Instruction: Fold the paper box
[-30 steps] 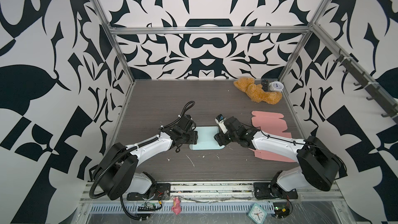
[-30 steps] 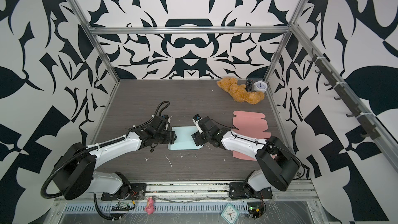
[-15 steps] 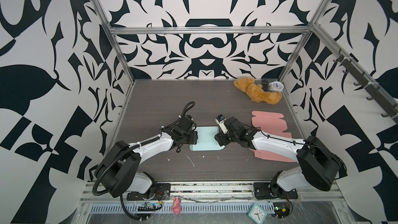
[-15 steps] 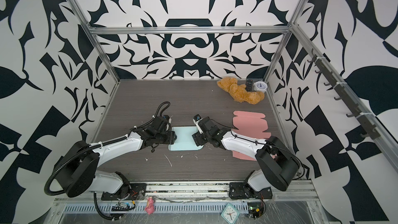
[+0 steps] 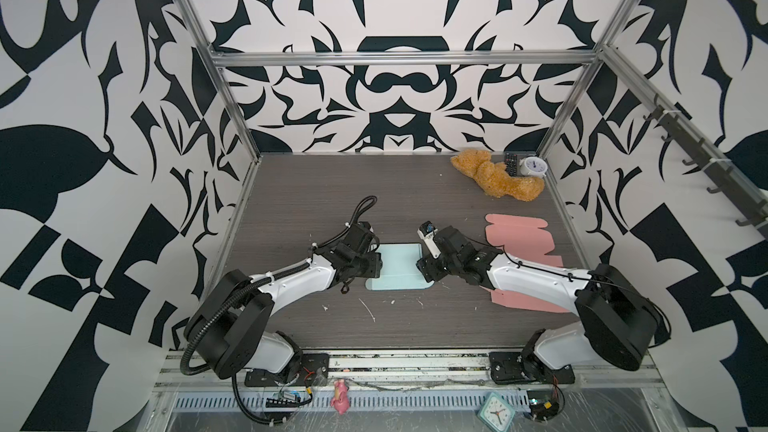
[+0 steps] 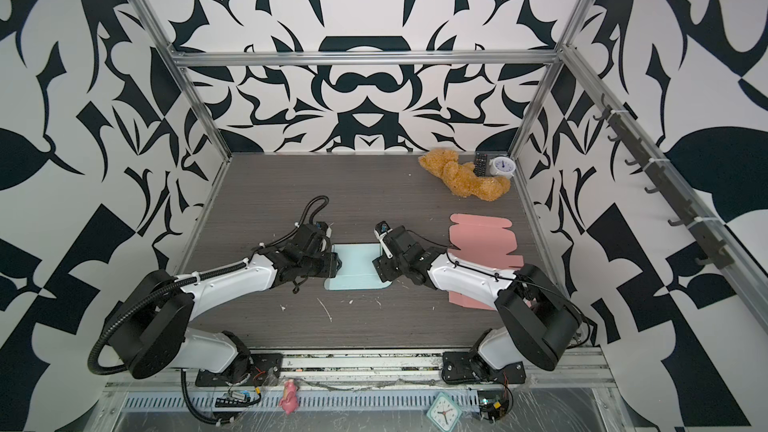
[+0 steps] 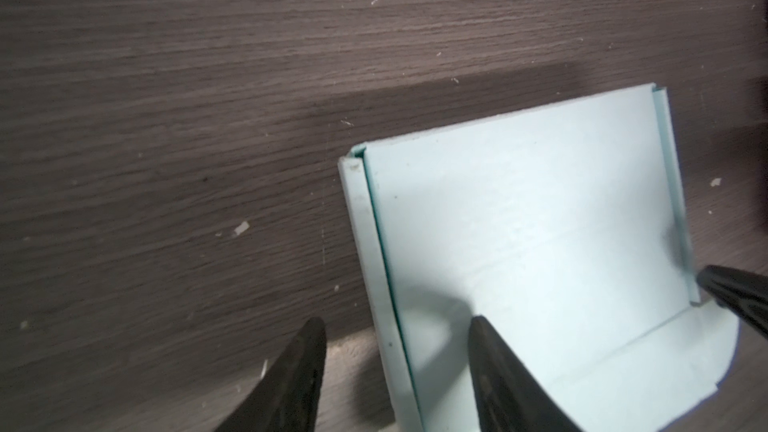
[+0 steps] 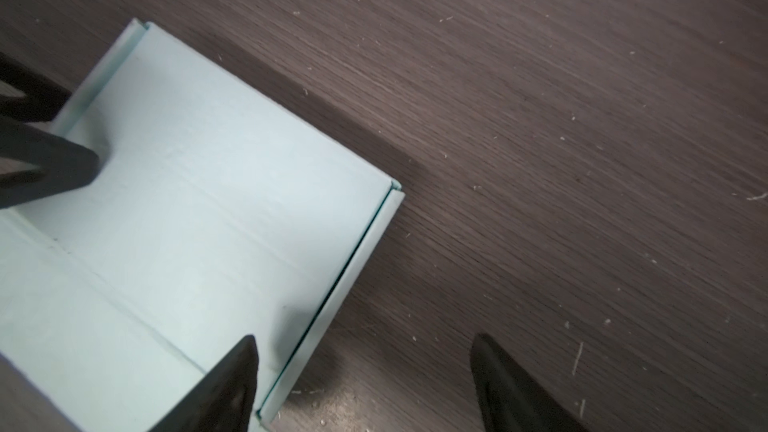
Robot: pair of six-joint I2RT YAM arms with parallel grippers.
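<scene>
Paper box (image 5: pixel 399 268), pale blue card, partly formed, lying flat-bottomed on the tabletop (image 5: pixel 332 184) about midway between its left and right edges and nearer the front edge than the back. Both narrow side walls are raised, as the left wrist view (image 7: pixel 519 222) and the right wrist view (image 8: pixel 208 209) show; a flap with rounded corners lies flat towards the front edge. Left gripper (image 5: pixel 374 265) straddles the left wall, one finger (image 7: pixel 299 367) over bare wood and the other over the base, with a gap on each side: released, gripping nothing. Right gripper (image 5: pixel 424 270) straddles the right wall likewise, its fingers (image 8: pixel 232 388) parted and unclenched.

Handling, as judged: the card is probably very light and thin, stiff across a panel but hinging readily at each crease, apt to skate on the smooth wood and to dent under a hard pinch. The soundest hold is likely a gentle one on a doubled side wall near its mid-length, with the opposite wall steadied.

Well apart from the box: pink flat blanks (image 5: pixel 519 238) by the right edge; a teddy bear (image 5: pixel 494 178) and an alarm clock (image 5: pixel 533 167) in the far right corner
</scene>
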